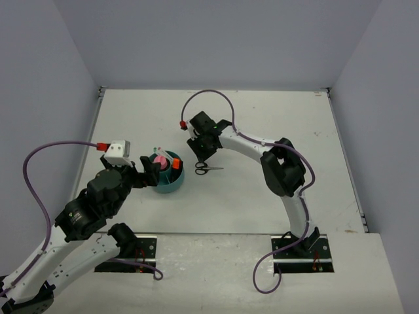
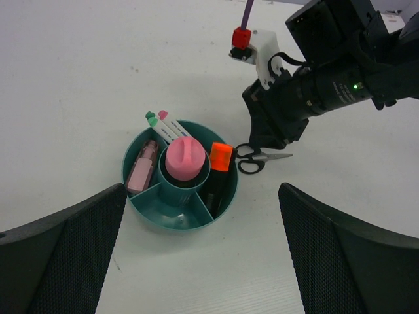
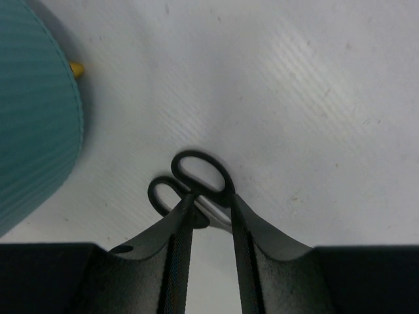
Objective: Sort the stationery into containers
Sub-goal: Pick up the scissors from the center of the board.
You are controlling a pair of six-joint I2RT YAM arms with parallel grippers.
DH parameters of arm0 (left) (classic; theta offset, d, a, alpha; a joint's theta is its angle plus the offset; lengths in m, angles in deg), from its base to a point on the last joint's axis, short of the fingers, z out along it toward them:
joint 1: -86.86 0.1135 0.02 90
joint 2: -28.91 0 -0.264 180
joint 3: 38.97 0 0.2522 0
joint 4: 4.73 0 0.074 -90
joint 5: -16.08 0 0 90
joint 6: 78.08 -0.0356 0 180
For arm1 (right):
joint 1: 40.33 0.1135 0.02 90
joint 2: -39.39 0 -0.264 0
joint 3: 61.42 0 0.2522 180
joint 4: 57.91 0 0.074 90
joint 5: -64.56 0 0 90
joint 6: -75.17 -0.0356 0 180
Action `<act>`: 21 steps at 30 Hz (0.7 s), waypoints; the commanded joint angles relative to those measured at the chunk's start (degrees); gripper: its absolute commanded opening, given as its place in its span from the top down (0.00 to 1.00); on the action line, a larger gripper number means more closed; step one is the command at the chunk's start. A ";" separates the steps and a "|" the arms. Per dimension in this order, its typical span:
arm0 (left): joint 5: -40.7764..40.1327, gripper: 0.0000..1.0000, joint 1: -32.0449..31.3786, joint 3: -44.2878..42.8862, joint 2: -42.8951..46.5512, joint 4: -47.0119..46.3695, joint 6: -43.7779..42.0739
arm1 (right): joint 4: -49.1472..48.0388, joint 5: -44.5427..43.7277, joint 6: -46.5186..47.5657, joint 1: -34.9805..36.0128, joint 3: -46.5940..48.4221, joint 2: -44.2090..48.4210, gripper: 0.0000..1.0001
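The teal organizer (image 1: 163,191) stands near the table's front left and also shows in the left wrist view (image 2: 177,226) and the right wrist view (image 3: 33,118). It holds a pink tube (image 2: 185,157) in its centre cup, an orange-capped highlighter (image 2: 219,171), a pale pink item (image 2: 141,171) and thin white pens (image 2: 167,125). Black-handled scissors (image 1: 208,168) lie on the table just right of it (image 2: 252,160). My right gripper (image 1: 200,156) is down on them, its fingers part open at the neck below the handles (image 3: 228,184). My left gripper (image 1: 149,171) is open and empty beside the organizer.
The right arm's wrist and camera block (image 2: 327,72) hang over the table just behind the scissors. A small yellow bit (image 3: 76,67) shows at the organizer's edge. The table (image 1: 281,124) is white, with grey walls on three sides.
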 commanded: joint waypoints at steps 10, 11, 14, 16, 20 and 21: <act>-0.14 0.00 -0.18 0.46 0.39 -2.19 -1.72 | 3.33 -1.71 0.83 0.09 4.45 -4.38 0.68; -0.10 0.00 -0.18 0.42 0.48 -2.23 -1.72 | 3.48 -1.54 0.98 0.09 4.37 -4.60 0.68; -0.11 0.00 -0.18 0.51 0.52 -2.27 -1.71 | 5.51 -1.57 1.54 0.08 5.64 -6.36 0.68; -0.19 0.00 -0.09 0.42 0.60 -2.19 -1.63 | 7.33 -2.08 1.80 0.01 7.85 -8.34 0.71; -0.19 0.00 -0.18 0.42 0.60 -2.10 -1.55 | 9.12 -2.22 1.71 0.09 8.34 -8.41 0.87; -0.19 0.00 -0.18 0.47 0.61 -2.10 -1.54 | 9.56 -2.25 1.76 0.09 8.33 -8.41 0.91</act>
